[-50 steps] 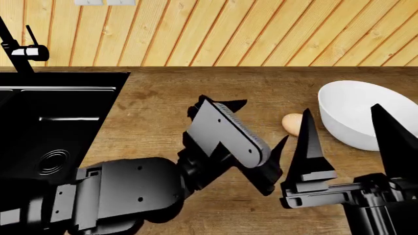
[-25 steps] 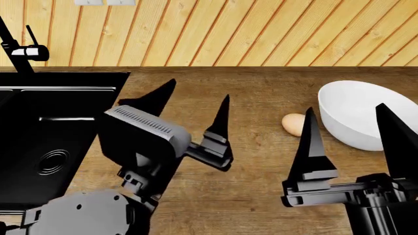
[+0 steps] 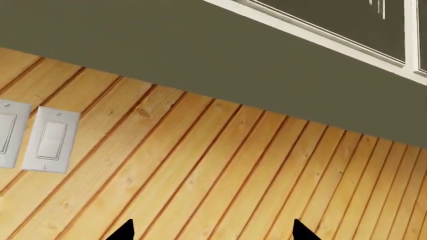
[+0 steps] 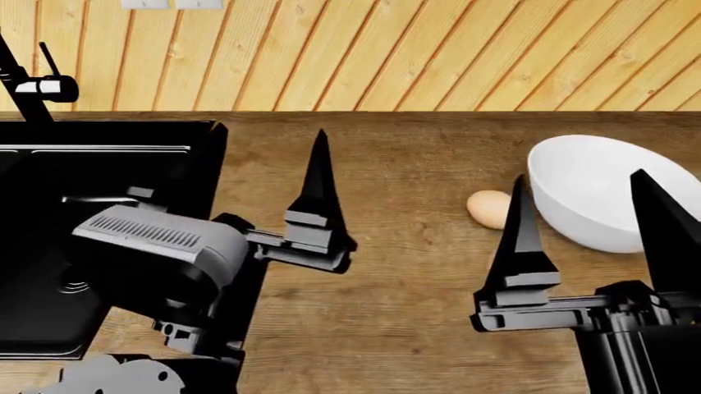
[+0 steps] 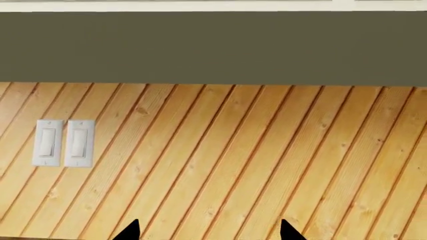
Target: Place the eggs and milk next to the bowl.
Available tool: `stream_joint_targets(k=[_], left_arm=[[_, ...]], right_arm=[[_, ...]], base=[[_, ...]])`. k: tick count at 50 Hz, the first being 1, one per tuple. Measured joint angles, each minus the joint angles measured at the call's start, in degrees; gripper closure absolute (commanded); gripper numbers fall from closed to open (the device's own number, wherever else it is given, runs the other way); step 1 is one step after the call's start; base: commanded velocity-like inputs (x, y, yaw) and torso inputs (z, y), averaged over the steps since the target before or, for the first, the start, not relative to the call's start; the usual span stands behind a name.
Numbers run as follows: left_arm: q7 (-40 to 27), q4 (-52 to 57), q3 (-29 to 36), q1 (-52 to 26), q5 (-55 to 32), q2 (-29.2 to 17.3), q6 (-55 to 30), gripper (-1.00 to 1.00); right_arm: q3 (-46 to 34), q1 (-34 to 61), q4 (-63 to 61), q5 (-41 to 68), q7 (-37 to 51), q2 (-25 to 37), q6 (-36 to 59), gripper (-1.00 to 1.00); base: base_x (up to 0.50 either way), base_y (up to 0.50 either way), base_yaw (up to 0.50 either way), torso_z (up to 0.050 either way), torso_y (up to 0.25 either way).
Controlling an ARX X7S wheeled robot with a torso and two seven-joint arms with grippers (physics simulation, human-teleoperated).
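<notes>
From where I stand, a large glossy white round bowl (image 4: 602, 193) sits at the right of the head view on the brown wooden countertop (image 4: 416, 156), its right side cut off by the frame edge. A single small tan-orange egg (image 4: 488, 208) lies on the wood just beside the bowl's left flank, partly hidden behind a black finger of the right arm. I can find neither a second egg nor the milk carton in any view.

The right gripper (image 4: 586, 238) rises from the lower right of the head view with its two pointed black fingers pointing up and spread wide, nothing between them. In its wrist view only the two dark fingertips (image 5: 127, 231) show at the bottom edge, set well apart.

The left gripper (image 3: 210, 231) stands left of centre in the head view, over the edge where the black sink basin (image 4: 88, 189) meets the counter. Only one finger (image 4: 318, 185) is plain there, but the left wrist view shows two tips apart with nothing held.

Both wrist cameras face the slanted pine-plank wall (image 5: 267, 160), with a pair of white light switches (image 5: 65, 142) and a grey band above. A black faucet (image 4: 33, 86) stands at the upper left of the head view.
</notes>
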Motion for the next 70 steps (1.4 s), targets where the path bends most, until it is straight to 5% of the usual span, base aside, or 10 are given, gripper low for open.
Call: stream_joint_targets(k=[70], left_arm=[[-0.36, 1.01, -1.81, 1.52, 1.49, -0.53, 0.98, -1.0]], right_arm=[[0.94, 1.19, 2.0, 2.68, -1.09, -0.93, 0.61, -1.0]], base=[[0.0, -0.23, 0.0, 0.0, 0.0]])
